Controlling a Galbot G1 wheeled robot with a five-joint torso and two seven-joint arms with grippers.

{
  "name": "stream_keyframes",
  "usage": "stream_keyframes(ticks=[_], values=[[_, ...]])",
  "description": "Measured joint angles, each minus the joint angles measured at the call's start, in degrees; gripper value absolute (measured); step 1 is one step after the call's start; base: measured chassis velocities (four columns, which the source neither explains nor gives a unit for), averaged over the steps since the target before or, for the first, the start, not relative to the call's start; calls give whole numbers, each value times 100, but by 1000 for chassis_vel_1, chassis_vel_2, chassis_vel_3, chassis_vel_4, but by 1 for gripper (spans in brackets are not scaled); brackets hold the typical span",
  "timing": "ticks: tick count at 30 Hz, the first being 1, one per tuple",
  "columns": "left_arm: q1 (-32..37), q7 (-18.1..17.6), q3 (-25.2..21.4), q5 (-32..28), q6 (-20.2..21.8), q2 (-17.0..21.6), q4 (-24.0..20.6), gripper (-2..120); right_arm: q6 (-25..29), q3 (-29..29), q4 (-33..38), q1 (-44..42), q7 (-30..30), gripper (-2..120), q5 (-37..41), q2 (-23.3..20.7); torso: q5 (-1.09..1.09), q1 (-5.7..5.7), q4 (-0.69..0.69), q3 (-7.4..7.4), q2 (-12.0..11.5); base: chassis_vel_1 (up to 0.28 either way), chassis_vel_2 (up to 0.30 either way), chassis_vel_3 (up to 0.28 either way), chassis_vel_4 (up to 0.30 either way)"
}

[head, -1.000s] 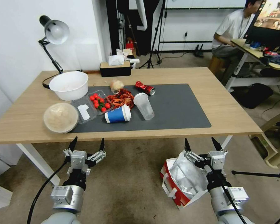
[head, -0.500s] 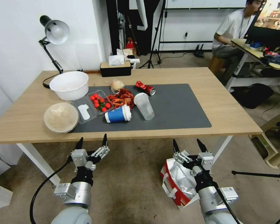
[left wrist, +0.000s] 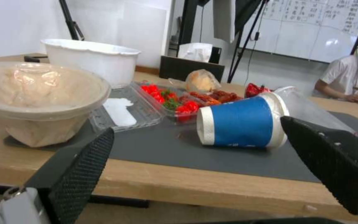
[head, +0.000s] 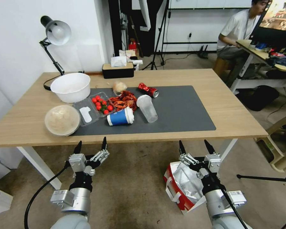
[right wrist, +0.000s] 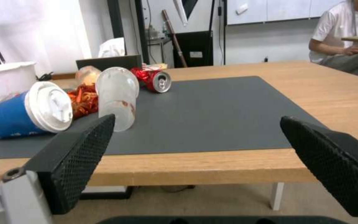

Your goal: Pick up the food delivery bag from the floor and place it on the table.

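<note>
The food delivery bag (head: 178, 190), red and white with crumpled silver foil lining, stands open on the floor (head: 133, 190) at the table's (head: 235, 111) front right. My right gripper (head: 194, 147) hangs open just above the bag's mouth, its black fingers pointing at the table's front edge, nothing between them. My left gripper (head: 91, 144) is open and empty over bare carpet at the front left, also near the table edge. The right wrist view looks between the open right gripper (right wrist: 197, 119) across the dark grey mat (right wrist: 212, 109). The left wrist view has the open left gripper (left wrist: 197, 127) facing the table.
On the mat's left half lie a blue paper cup (head: 120, 117), a clear plastic cup (head: 147, 108), a crushed red can (head: 148, 89), a tomato tray (head: 100, 104) and a lidded bowl, with a white bowl on the wood behind. The mat's right half (head: 187, 108) is bare. A white table leg (head: 38, 165) stands left.
My right gripper has shifted a little left over the bag. The left gripper swayed slightly right and came back. Both stay open; the bag has not moved.
</note>
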Motion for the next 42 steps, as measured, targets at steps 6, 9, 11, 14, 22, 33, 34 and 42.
stream_keyframes(ticks=[6,9,11,14,22,33,34,42], values=[[50,-55,-84,-6,-51,8,-40,100,-41,-14,71,-66,-8,100,99,-19,0,0,0,0,0,0,0,0,0],[67,-51,-103,-43,-55,26,-50,100,-65,-13,75,-74,-8,100,112,-32,0,0,0,0,0,0,0,0,0],[68,-29,-115,-151,-120,29,33,100,-59,-16,73,-113,-8,100,-14,-34,0,0,0,0,0,0,0,0,0],[49,15,-101,-234,-177,-7,115,100,-45,-36,54,-147,-13,100,-98,-22,0,0,0,0,0,0,0,0,0],[-3,-22,-48,-352,-46,-44,178,100,-34,-46,-3,-159,-29,100,-139,2,0,-5,0,-8,-12,0,0,0,0],[10,-28,-76,-352,-67,-22,144,100,-34,-55,-31,-115,-43,100,-120,32,0,-80,-1,-102,-181,0,0,0,0],[13,-27,-76,-351,-69,-22,143,100,-34,-56,-31,-114,-43,100,-120,33,0,-85,0,-110,-194,0,0,0,0],[32,-26,-77,-334,-104,-16,122,100,-42,-45,-24,-109,-60,100,-103,13,0,-213,0,-270,-486,0,0,0,0]])
